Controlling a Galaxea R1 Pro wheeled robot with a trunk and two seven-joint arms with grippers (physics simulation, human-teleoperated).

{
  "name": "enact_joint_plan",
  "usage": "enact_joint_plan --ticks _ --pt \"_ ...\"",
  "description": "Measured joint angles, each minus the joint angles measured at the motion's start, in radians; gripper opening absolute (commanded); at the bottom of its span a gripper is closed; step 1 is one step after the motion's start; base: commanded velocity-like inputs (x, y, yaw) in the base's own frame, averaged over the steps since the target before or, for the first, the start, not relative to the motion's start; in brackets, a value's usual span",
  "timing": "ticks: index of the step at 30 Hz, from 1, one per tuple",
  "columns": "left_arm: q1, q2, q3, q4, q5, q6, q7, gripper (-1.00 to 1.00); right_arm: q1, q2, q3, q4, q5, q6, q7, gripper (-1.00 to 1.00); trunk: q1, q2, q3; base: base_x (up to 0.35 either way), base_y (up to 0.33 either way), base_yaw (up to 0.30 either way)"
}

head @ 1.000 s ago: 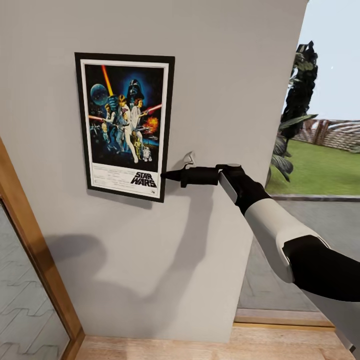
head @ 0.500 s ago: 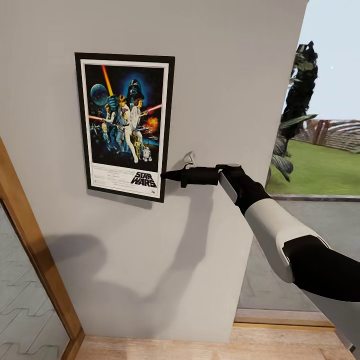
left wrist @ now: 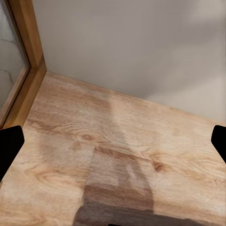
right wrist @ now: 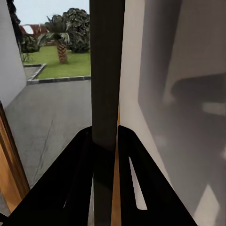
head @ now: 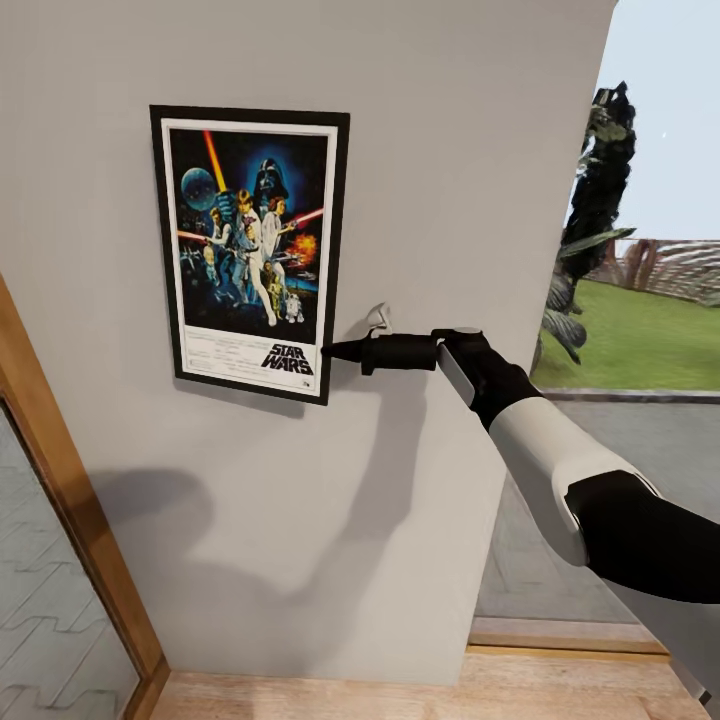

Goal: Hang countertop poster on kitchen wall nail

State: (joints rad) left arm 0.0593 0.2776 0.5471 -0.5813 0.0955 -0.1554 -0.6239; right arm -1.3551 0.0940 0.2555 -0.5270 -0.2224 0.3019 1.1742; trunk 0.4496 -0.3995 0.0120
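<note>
Two black fingers of the right gripper (head: 335, 351) are pressed together on the lower right edge of the poster (head: 250, 250), pinching its black frame beside the "STAR WARS" logo. In the right wrist view the same frame edge (right wrist: 107, 94) runs as a dark strip straight between the two fingers (right wrist: 77, 169), which close against it on either side. The right arm (head: 560, 470) reaches in from the lower right of the head view, white forearm and black wrist held roughly level.

The poster stands upright and flat against the pale grey wall (head: 420, 150), in the wall's upper left part, and its shadow falls just below its bottom edge. Whether it rests on a nail cannot be told.

The left gripper (left wrist: 113, 141) is spread wide, its two black fingertips (left wrist: 9, 146) at opposite edges of the left wrist view, with nothing between them, above a wooden floor (left wrist: 94, 155) near the foot of the wall. A wooden door frame (head: 60, 480) stands at the wall's left edge. Beyond the wall's right edge lie a green lawn (head: 640, 340) and a dark tree (head: 600, 170).
</note>
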Motion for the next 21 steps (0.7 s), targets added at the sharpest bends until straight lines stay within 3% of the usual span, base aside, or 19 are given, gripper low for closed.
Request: enact_joint_plan --ticks 21 --pt "0.0 0.0 0.0 0.0 0.0 0.0 0.0 1.0 0.0 0.0 0.0 0.0 0.0 0.0 0.0 -1.0 0.0 0.0 0.0 0.009 0.0 0.0"
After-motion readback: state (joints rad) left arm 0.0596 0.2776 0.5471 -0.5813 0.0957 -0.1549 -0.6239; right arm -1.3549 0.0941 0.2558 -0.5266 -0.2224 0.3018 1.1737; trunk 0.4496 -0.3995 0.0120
